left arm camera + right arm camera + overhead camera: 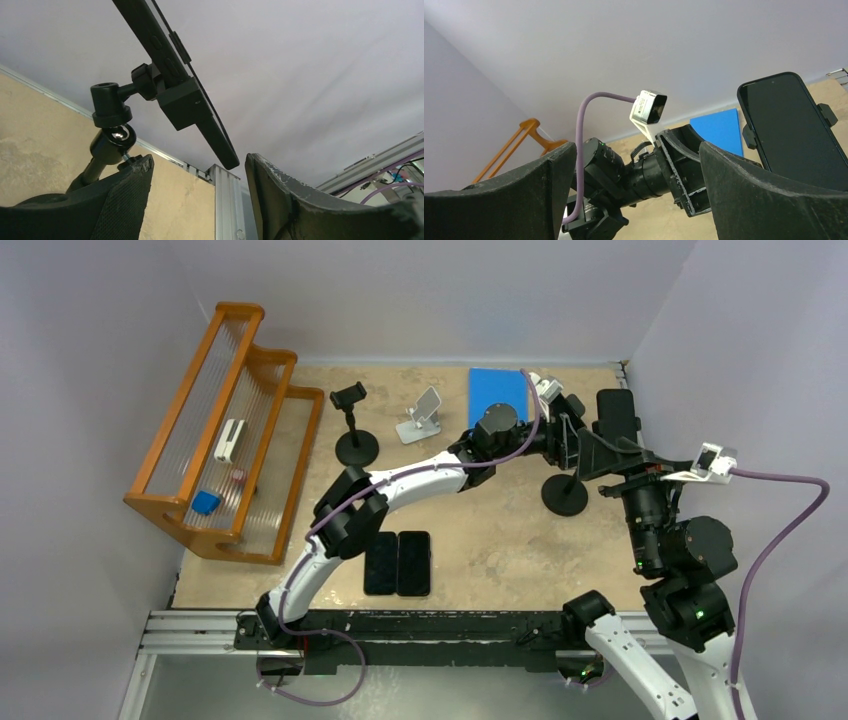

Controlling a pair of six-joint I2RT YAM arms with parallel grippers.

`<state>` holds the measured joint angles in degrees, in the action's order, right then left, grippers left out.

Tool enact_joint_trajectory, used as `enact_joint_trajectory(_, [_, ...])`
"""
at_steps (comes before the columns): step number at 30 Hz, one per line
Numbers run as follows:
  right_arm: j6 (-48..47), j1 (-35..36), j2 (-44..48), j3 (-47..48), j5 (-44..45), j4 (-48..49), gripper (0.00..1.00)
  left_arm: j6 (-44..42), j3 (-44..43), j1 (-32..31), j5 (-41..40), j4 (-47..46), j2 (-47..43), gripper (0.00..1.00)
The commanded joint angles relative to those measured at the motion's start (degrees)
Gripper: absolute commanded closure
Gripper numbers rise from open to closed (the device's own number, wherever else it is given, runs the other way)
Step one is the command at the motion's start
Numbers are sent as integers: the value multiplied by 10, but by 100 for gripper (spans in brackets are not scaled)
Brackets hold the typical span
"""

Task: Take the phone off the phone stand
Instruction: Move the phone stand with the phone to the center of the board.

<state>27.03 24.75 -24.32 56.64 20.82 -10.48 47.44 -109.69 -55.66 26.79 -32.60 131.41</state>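
Note:
A black phone [617, 415] is clamped in the holder of a black phone stand [565, 495] with a round base, at the right of the table. The left wrist view sees the phone [170, 55] edge-on from below, with the clamp [182, 102] and ball joint [112, 137] under it. My left gripper [197, 165] is open just below the phone, and the stand's pole is beside its left finger. My right gripper [638, 150] is open too, with the phone's screen [796, 130] just past its right finger. Nothing sits between either pair of jaws.
A second black stand [355, 430], a white stand [422, 415] and a blue pad [497, 395] stand at the back. Two dark phones [397, 563] lie flat near the front. A wooden rack [230, 430] lines the left side. The two grippers [585, 445] are close together.

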Motion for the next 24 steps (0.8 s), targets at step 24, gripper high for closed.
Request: enact_joint_trajectory(24, [-5, 19, 44, 27, 1, 6, 7, 42, -113, -37, -87, 103, 16, 52])
